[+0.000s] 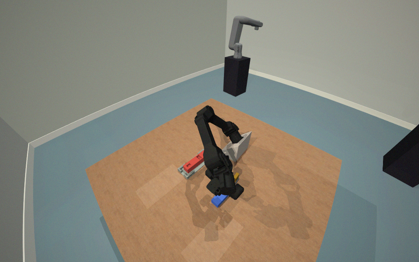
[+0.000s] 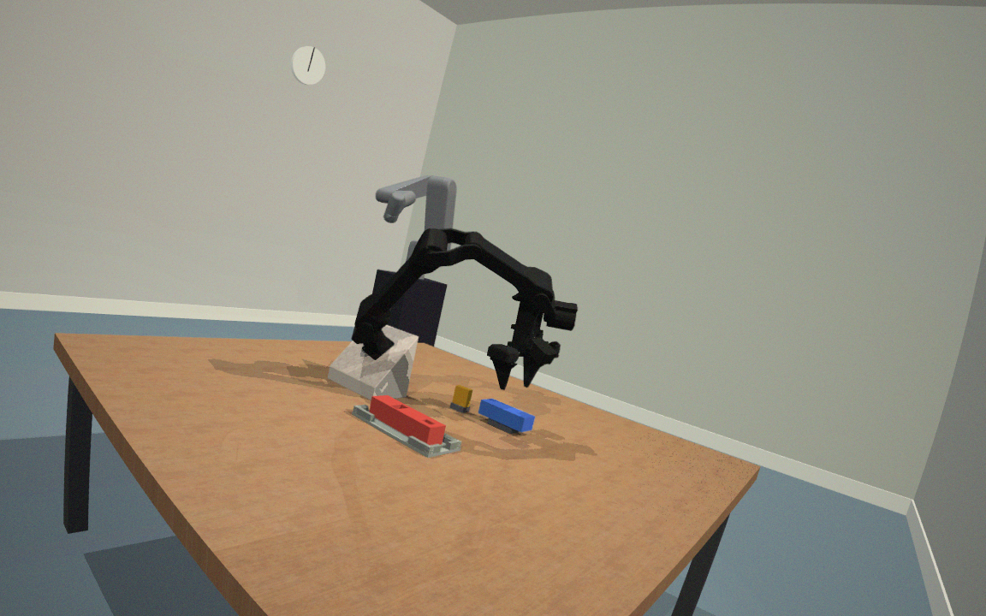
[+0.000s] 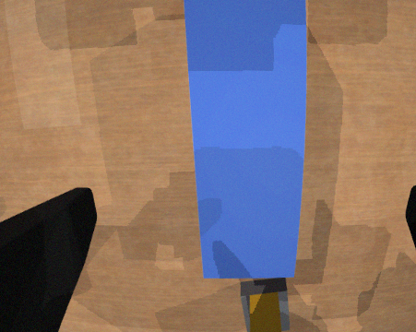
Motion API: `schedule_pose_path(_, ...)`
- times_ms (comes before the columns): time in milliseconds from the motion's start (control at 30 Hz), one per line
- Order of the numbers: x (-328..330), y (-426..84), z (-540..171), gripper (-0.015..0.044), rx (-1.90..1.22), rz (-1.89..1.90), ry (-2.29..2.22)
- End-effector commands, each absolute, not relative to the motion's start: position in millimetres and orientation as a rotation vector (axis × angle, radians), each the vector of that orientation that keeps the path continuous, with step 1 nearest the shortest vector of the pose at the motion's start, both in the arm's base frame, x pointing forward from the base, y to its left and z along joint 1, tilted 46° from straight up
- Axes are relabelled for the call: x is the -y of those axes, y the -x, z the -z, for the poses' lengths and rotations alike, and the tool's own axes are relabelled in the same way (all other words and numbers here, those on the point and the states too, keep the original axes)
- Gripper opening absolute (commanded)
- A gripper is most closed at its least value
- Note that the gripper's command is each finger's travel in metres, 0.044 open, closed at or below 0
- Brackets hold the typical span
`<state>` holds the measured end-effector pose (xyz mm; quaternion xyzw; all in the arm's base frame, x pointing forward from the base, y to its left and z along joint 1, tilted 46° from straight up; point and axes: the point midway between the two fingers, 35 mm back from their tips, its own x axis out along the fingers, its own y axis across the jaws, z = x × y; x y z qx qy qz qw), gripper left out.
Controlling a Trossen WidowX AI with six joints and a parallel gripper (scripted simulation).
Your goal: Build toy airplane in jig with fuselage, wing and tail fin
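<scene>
The end effector (image 1: 224,192) (image 2: 514,387) (image 3: 255,205) is spread wide, holding nothing, above the blue wing (image 1: 218,200) (image 2: 506,415) (image 3: 249,138). The yellow tail fin (image 1: 236,177) (image 2: 463,396) (image 3: 265,314) stands near the wing's end. On the worktop (image 1: 123,182) (image 2: 312,528) (image 3: 143,152), the red fuselage (image 1: 194,162) (image 2: 406,418) lies in the grey cradle (image 1: 187,177) (image 2: 447,450), apparently flat. The exterior view shows both fingertips, which the top view hides; the wrist view leaves out fuselage and cradle.

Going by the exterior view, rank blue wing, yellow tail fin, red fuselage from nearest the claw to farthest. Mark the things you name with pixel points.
1. Blue wing (image 1: 219,199) (image 2: 506,414) (image 3: 249,138): just below the open claw (image 2: 514,387) (image 3: 255,205).
2. Yellow tail fin (image 1: 236,177) (image 2: 463,395) (image 3: 265,314): beside the wing, toward the arm's base.
3. Red fuselage (image 1: 194,162) (image 2: 406,418): in the grey cradle (image 1: 187,176) (image 2: 430,451).
</scene>
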<state>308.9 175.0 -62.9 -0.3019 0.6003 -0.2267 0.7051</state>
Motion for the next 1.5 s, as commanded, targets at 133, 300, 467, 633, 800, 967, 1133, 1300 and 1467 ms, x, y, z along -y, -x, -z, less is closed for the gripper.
schedule_pose_path(133, -158, -308, 81, 0.044, -1.347, 0.511, 0.695)
schedule_pose_path(300, -150, -310, 88, 0.044, -1.347, 0.511, 0.695)
schedule_pose_path(467, -147, -311, 92, 0.044, -1.348, 0.512, 0.694)
schedule_pose_path(633, -141, -312, 97, 0.044, -1.348, 0.513, 0.694)
schedule_pose_path(800, -135, -314, 103, 0.044, -1.348, 0.514, 0.694)
schedule_pose_path(967, -130, -315, 108, 0.044, -1.348, 0.514, 0.694)
schedule_pose_path(1133, -124, -316, 114, 0.044, -1.347, 0.513, 0.695)
schedule_pose_path(1300, -120, -317, 118, 0.044, -1.346, 0.513, 0.696)
schedule_pose_path(1467, -120, -317, 118, 0.0309, -1.346, 0.513, 0.696)
